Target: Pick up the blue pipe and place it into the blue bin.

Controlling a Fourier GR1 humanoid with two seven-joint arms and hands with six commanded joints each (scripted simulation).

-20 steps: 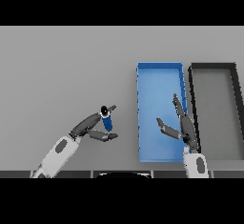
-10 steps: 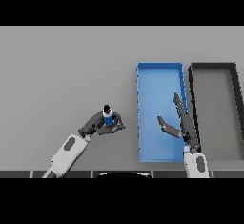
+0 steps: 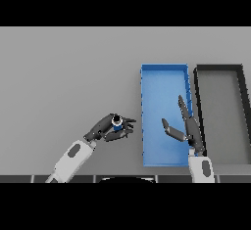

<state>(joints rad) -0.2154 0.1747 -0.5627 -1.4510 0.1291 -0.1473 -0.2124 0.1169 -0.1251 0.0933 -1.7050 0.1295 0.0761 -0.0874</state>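
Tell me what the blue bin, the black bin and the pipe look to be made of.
Blue bin: probably moulded plastic, matte; even blue colour, thin straight walls, no glare.
Black bin: the same shape in dark matte, likely plastic too, with a grey floor.
Blue pipe: held in the left hand; blue body with a pale end, but too small to tell plastic from painted metal.

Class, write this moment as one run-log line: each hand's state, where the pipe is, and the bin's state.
left hand: shut on blue pipe | pipe: left of blue bin, outside it | right hand: open, over bin
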